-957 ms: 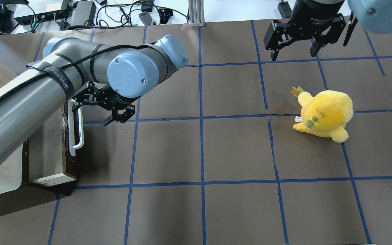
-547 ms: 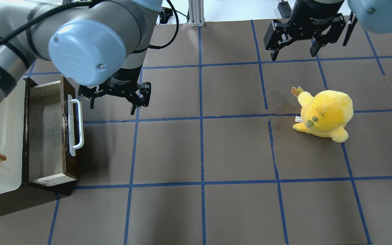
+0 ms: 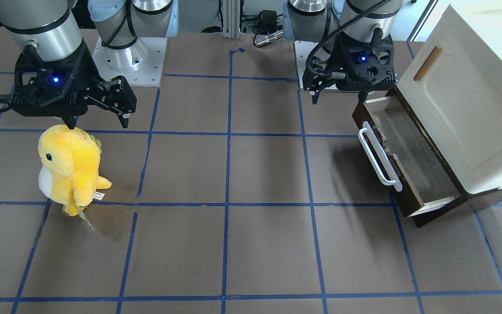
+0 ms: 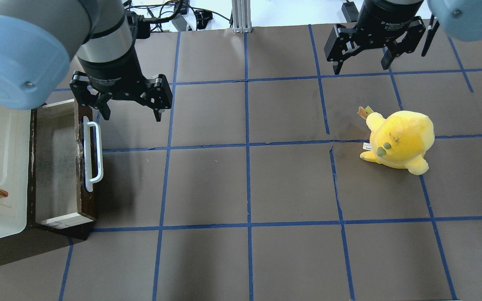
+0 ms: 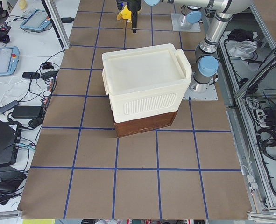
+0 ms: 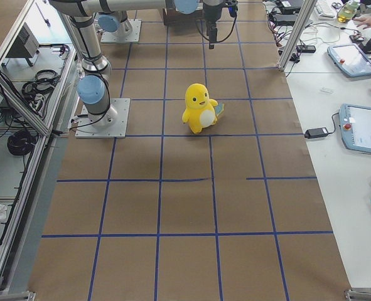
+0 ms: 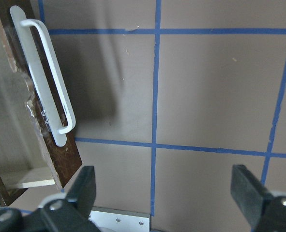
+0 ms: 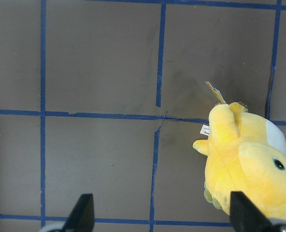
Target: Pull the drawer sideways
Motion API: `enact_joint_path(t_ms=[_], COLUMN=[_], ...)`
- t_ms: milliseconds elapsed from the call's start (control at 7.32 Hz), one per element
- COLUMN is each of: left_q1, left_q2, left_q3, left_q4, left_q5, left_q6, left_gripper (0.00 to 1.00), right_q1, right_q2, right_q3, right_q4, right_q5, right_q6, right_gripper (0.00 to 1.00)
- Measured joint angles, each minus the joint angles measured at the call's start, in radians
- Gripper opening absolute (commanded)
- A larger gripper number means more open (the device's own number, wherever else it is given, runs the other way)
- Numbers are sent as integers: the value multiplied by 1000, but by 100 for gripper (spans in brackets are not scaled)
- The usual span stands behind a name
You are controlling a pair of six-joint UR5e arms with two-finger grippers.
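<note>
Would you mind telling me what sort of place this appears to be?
Probably a robotics lab: a left arm and right arm bolted to a table marked with a blue tape grid, with control tablets and cables alongside.

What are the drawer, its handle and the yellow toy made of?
Drawer: looks like wood, dark brown outside, pale inside, with a chipped edge.
Handle: smooth white, probably plastic or painted metal.
Toy: fuzzy plush fabric, with a tag.
</note>
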Motion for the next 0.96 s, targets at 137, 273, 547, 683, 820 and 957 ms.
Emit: enact_joint_path(t_ms=[137, 273, 547, 683, 820, 957], left_q1=[29, 40, 46, 46, 47, 47], left_q2=[6, 7, 9, 9, 9, 11], left_q3=[-15, -28, -34, -34, -33, -34], left_q4=[42, 73, 91, 93, 94, 94], left_q5=[-39, -56, -64, -64, -64, -61], left_q6=[18, 23, 28, 28, 27, 27], left_gripper=[100, 100, 100, 100, 100, 100], right_q1=[0, 0, 0, 0, 0, 0], right_q2=[0, 0, 0, 0, 0, 0], right_q3=[0, 0, 0, 0, 0, 0], right_q4=[0, 0, 0, 0, 0, 0], right_q5=[0, -1, 0, 0, 0, 0], right_q6=[0, 0, 0, 0, 0, 0], right_gripper=[100, 100, 100, 100, 100, 100])
